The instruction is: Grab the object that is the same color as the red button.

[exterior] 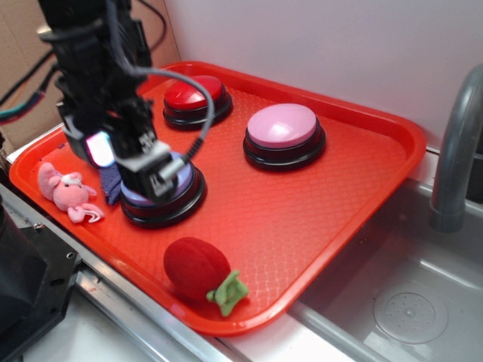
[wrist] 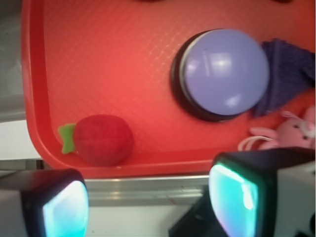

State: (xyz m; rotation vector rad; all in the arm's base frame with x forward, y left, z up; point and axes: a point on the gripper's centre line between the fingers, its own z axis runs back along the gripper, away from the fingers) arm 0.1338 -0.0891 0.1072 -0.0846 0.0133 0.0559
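Note:
The red plush fruit [exterior: 198,268] with a green felt stem lies at the near edge of the orange tray [exterior: 302,219]; it also shows in the wrist view [wrist: 102,139]. The red button [exterior: 192,96] sits at the tray's back left. My gripper [exterior: 124,158] hangs open and empty above the tray's left side, over the lavender button [exterior: 167,188], up and left of the plush fruit. In the wrist view my gripper [wrist: 148,205] has its two pads wide apart with nothing between them.
A pink-domed button [exterior: 284,130] stands at the tray's back middle. A pink plush bunny [exterior: 66,192] and a dark blue cloth [wrist: 286,79] lie by the lavender button [wrist: 224,71]. A steel sink [exterior: 407,302] and faucet [exterior: 456,151] are on the right.

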